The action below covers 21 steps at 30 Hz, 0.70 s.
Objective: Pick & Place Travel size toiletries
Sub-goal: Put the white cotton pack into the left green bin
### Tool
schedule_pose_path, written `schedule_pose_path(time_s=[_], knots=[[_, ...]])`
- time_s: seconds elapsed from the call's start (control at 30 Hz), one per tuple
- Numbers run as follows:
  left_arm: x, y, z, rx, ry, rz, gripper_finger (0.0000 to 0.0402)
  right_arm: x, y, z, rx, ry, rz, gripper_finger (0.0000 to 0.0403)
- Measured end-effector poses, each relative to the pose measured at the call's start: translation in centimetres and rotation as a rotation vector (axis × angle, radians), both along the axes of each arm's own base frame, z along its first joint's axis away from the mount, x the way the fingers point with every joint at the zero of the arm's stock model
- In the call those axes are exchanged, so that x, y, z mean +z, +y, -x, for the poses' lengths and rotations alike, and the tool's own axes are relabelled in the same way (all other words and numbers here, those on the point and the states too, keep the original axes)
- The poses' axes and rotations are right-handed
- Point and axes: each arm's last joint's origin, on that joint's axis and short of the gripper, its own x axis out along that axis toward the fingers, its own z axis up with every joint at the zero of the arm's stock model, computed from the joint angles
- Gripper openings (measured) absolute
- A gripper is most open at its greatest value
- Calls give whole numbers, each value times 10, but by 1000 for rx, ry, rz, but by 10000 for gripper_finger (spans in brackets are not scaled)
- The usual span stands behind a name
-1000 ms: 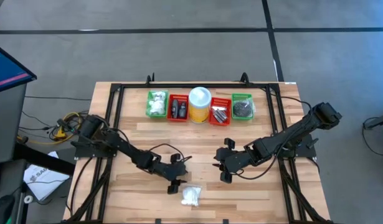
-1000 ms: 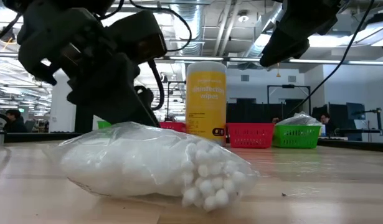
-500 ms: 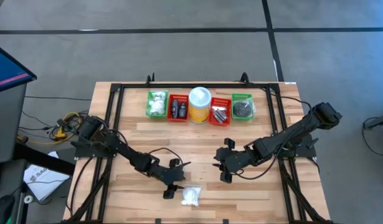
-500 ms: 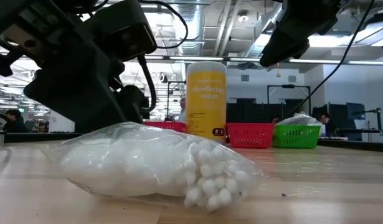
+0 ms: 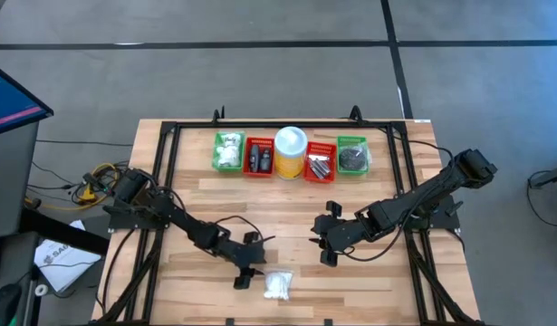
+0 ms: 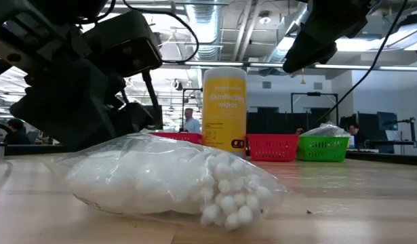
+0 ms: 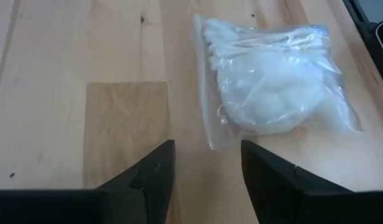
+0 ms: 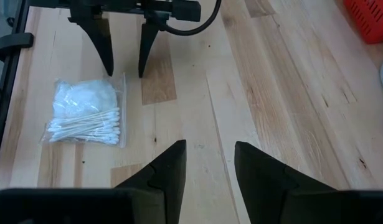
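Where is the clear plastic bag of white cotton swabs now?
In the high view, the clear plastic bag of white cotton swabs lies on the wooden table near its front edge, just right of the open left gripper.

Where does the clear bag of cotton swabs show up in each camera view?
High: bag of cotton swabs at near edge, centre.
Low: fills foreground.
Left wrist: just beyond the left gripper.
Right wrist: far side.
Shared landmark: left gripper, beside the bag.

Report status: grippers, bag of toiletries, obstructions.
Left gripper open, empty, beside clear bag of cotton swabs. Right gripper open, empty, waiting mid-table. Nothing between left gripper and bag.
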Motion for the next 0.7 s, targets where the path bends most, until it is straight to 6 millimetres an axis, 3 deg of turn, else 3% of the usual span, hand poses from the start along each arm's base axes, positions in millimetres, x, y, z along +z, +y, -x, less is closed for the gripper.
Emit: schedule_pose_path(time_s=[0.2,0.7], knots=[[-4,2,5,27,-38,54,164,0,0,0,0,0,0,127],[-8,-2,4,13,-86,5,163,0,0,0,0,-1,0,127]])
